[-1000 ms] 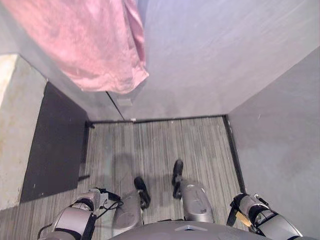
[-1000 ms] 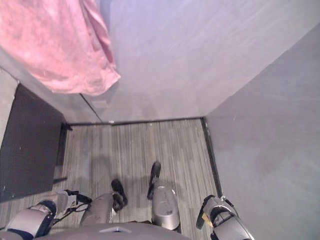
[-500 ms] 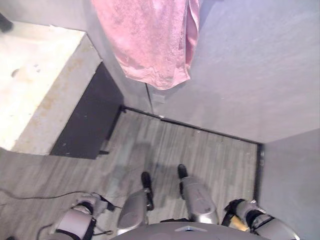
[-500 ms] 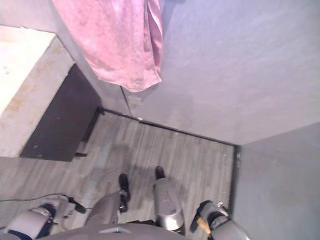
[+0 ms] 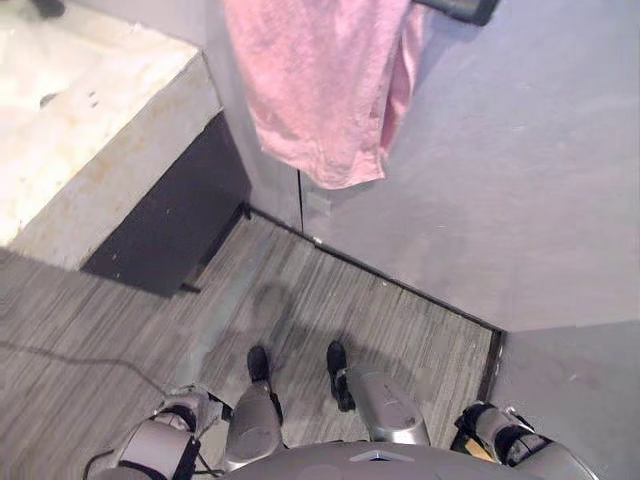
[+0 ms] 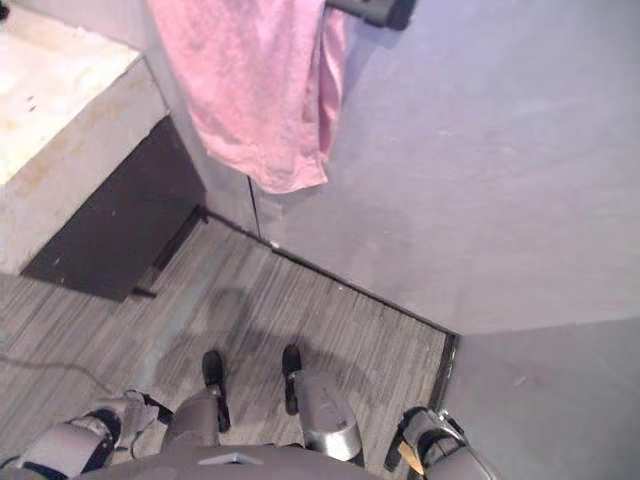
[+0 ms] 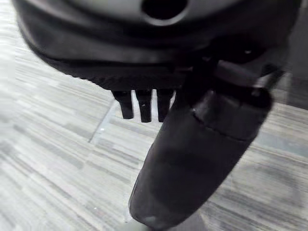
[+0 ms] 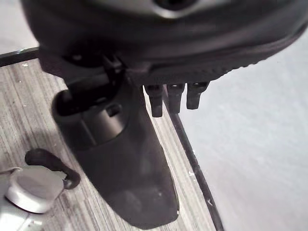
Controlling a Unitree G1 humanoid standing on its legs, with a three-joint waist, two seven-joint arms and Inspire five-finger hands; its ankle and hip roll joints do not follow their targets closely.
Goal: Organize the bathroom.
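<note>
A pink towel (image 5: pixel 320 90) hangs over a dark rail (image 5: pixel 460 10) on the grey wall ahead and drapes down past the corner of a pale stone counter (image 5: pixel 90 130). Both arms hang low at my sides, far below the towel. My left hand (image 7: pixel 192 159) points down at the striped floor with its fingers (image 7: pixel 144 103) straight and nothing in it. My right hand (image 8: pixel 125 163) also hangs open over the floor, close to the black baseboard (image 8: pixel 192 163) of the right wall, and it holds nothing.
A dark cabinet front (image 5: pixel 170 225) sits under the counter at the left. Grey walls (image 5: pixel 520 180) meet in a corner at the right, edged by a black baseboard (image 5: pixel 400 285). Striped grey floor (image 5: pixel 120 320) stretches between the cabinet and the walls.
The camera has swung, so the whole picture has shifted: the counter and cabinet show more fully at the left and the rail's end has come into view. The towel hangs unchanged; both arms stay down.
</note>
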